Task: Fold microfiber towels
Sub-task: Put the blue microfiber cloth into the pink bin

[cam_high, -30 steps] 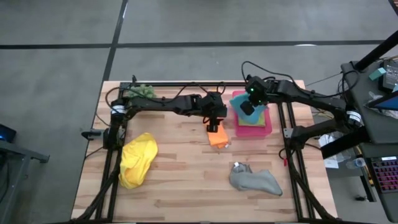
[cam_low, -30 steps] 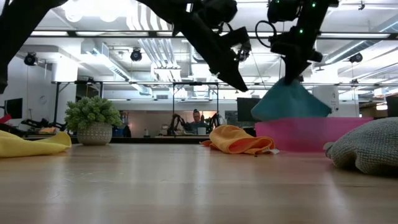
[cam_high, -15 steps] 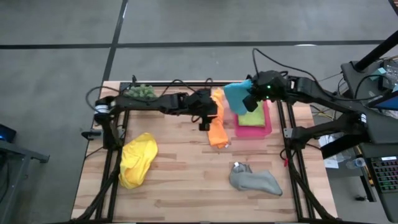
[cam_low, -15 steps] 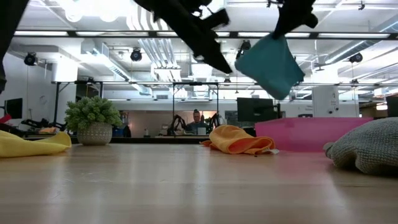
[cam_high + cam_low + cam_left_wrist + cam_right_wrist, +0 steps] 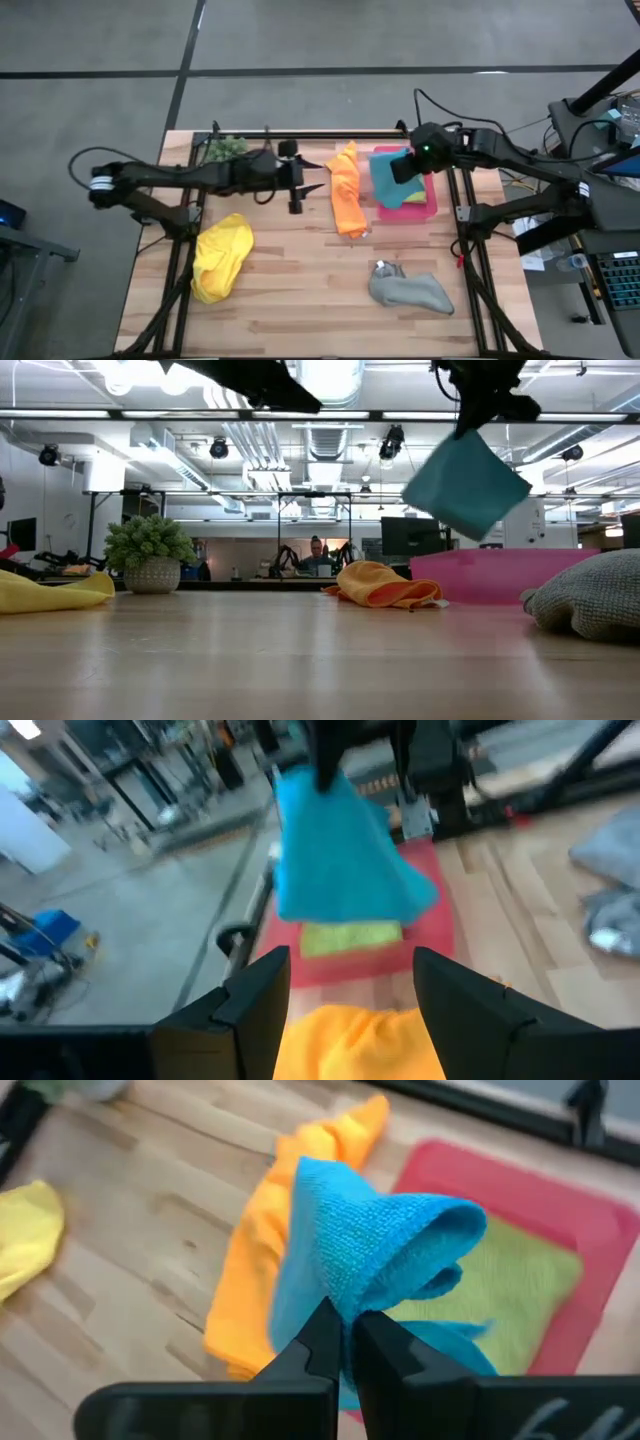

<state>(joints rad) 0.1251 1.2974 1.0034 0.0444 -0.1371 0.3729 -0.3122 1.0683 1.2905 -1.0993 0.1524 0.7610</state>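
At the table's left the yellow towel (image 5: 221,258) lies crumpled and untouched, with the spiky green plant (image 5: 226,147) at the far edge. The left gripper (image 5: 301,190) hangs just left of the orange towel (image 5: 347,201), fingers spread and holding nothing. The orange cloth is stretched in a loose strip beside the pink tray (image 5: 428,200); the grey towel (image 5: 411,290) sits bunched near the front edge. The right gripper (image 5: 343,1342) is clamped on a fold of the blue towel (image 5: 391,175), which dangles in the air over the tray and above the lime green towel (image 5: 510,1285) lying flat inside it. The main risk, as I judge it, is that the pinch takes only a small bunched fold, so the cloth could slip free or come down twisted and land back on the green one, disturbing it. The dangling corner could also drag across the orange strip close by. Compared with a second ago, the blue towel has been lifted off the tray, the left arm has drawn back from over the orange cloth toward the table's left, and the orange towel lies unchanged.
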